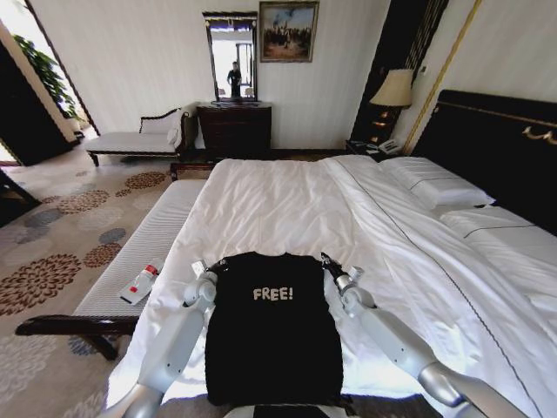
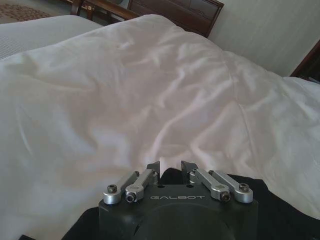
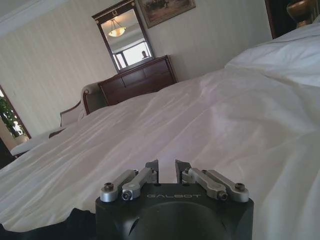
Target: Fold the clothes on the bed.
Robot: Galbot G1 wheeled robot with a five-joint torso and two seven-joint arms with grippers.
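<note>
The clothes, one black T-shirt (image 1: 274, 340) with white "FREE!" lettering, lie flat in a narrow rectangle on the bed (image 1: 278, 200) near its front edge. My left gripper (image 1: 218, 263) rests at the shirt's far left corner and my right gripper (image 1: 328, 259) at its far right corner. Seen from the left wrist, the left gripper (image 2: 170, 167) hovers over the black cloth (image 2: 285, 207), jaws a narrow gap apart with nothing between them. The right gripper (image 3: 166, 167) stands the same way over the white duvet (image 3: 225, 115), with black cloth (image 3: 75, 222) at its side.
A long bench (image 1: 139, 252) runs along the bed's left side and holds a small white object with a red end (image 1: 139, 283). Pillows (image 1: 435, 183) and a dark headboard (image 1: 496, 148) are at the right. A chaise (image 1: 139, 139) and dresser (image 1: 233, 129) stand against the far wall.
</note>
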